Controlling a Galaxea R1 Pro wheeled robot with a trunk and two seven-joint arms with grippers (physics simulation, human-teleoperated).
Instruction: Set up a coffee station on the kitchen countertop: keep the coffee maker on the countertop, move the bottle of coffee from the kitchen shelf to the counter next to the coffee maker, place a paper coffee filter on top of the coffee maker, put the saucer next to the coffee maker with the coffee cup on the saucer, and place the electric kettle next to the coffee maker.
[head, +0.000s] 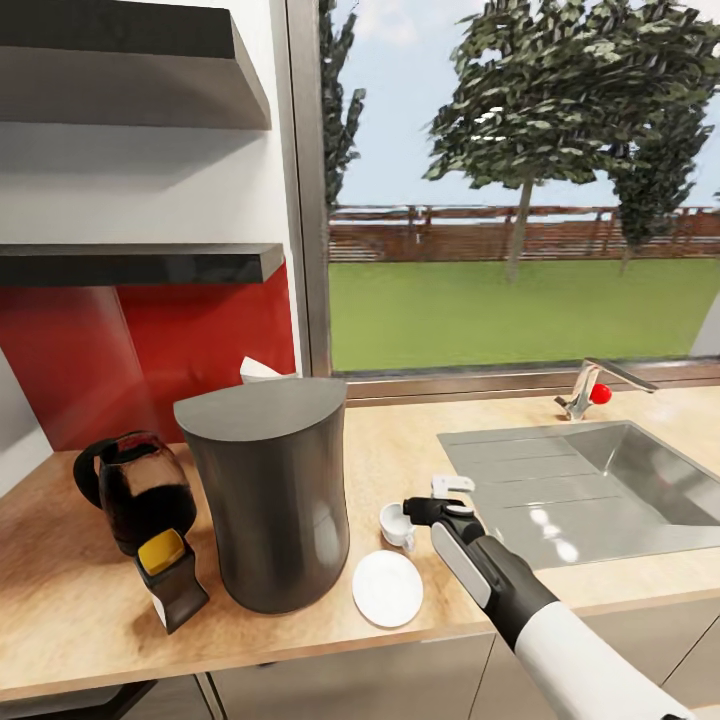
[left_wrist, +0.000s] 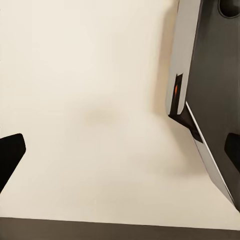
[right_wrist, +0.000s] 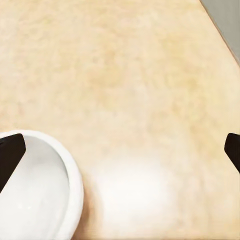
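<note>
Now the right gripper (head: 440, 500) hovers low over the kitchen countertop (head: 90, 610) with its fingers spread wide, grasping nothing. Just beside it stands the coffee cup (head: 397, 525), upright, near the saucer (head: 387, 588) by the tall grey coffee maker (head: 270, 500). Left of that stands the bottle of coffee (head: 170, 578).

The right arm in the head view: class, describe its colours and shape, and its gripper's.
The right arm has a smooth white rounded forearm, then a black wrist section bearing a light grey panel. Its gripper is black with white parts near the tip. In the right wrist view the fingertips are plain black.
</note>
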